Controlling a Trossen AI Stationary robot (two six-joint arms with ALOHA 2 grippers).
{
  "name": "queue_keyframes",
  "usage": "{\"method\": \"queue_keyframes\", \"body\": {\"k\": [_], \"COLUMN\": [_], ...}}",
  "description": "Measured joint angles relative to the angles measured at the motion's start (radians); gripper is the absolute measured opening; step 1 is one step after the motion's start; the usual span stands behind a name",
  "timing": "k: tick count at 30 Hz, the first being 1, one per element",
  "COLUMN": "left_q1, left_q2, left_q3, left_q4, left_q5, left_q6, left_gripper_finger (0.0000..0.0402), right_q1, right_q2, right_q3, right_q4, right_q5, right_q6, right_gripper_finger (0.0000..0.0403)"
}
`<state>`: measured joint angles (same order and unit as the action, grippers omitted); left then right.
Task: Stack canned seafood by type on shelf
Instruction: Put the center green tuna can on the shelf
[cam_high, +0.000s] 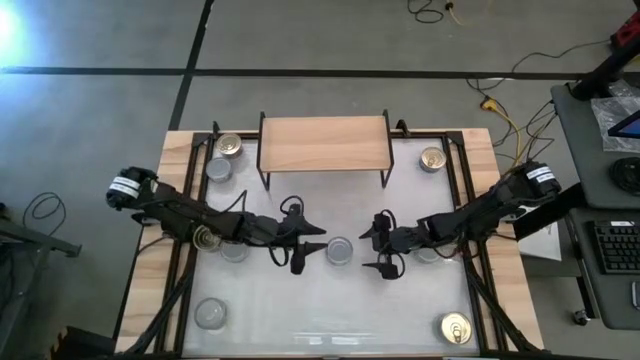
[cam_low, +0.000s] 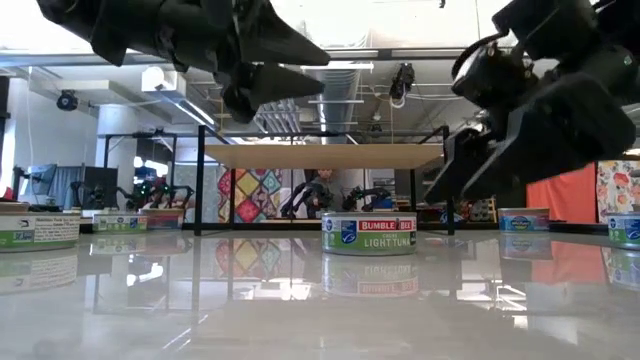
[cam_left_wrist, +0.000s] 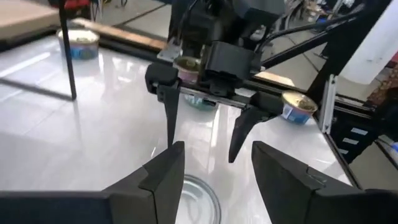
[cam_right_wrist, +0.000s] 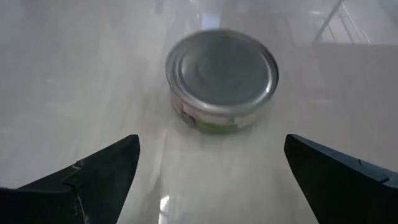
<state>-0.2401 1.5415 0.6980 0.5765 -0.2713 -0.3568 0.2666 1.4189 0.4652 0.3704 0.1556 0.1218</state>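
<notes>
Shelf (cam_high: 323, 143) at twelve o'clock carries nothing, every tin remains on the desk (cam_high: 400, 310), and the silver-lidded tin (cam_high: 339, 250) sits centrally between the empty half-open left gripper (cam_high: 305, 248) and wide-open right gripper (cam_high: 381, 248).

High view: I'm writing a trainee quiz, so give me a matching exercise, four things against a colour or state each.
1 shelf
2 centre tin
3 near-right tin
4 right gripper

A gold lid
B jaws wide, empty
C wooden top
D silver lid

Pairs: 1-C, 2-D, 3-A, 4-B. The left gripper hovers at the centre tin's other side.
</notes>
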Motion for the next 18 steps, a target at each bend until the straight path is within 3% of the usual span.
{"method": "queue_keyframes", "body": {"k": [3,8,13,18], "left_q1": [0.006,0.006,0.002,-0.008], "left_q2": [-0.003,-0.023,-0.023,-0.023], "left_q3": [0.033,0.121,0.173,0.142], "left_q4": [-0.101,-0.359,-0.554,-0.578], "left_q5": [-0.01,-0.114,-0.166,-0.216], "left_q6": [-0.002,-0.002,-0.062,-0.113], "left_gripper_finger": [0.0194,0.0228,0.0247,0.0249], "right_q1": [-0.022,-0.077,-0.097,-0.097], "right_q2": [0.006,-0.005,-0.005,0.003], "right_q3": [0.001,0.001,0.002,0.002], "right_q4": [-0.001,0.005,0.003,0.003], "right_q5": [-0.007,-0.149,-0.153,-0.122], "right_q6": [-0.001,-0.004,-0.022,-0.029], "right_gripper_finger": [0.0393,0.0393,0.0393,0.0393]}}
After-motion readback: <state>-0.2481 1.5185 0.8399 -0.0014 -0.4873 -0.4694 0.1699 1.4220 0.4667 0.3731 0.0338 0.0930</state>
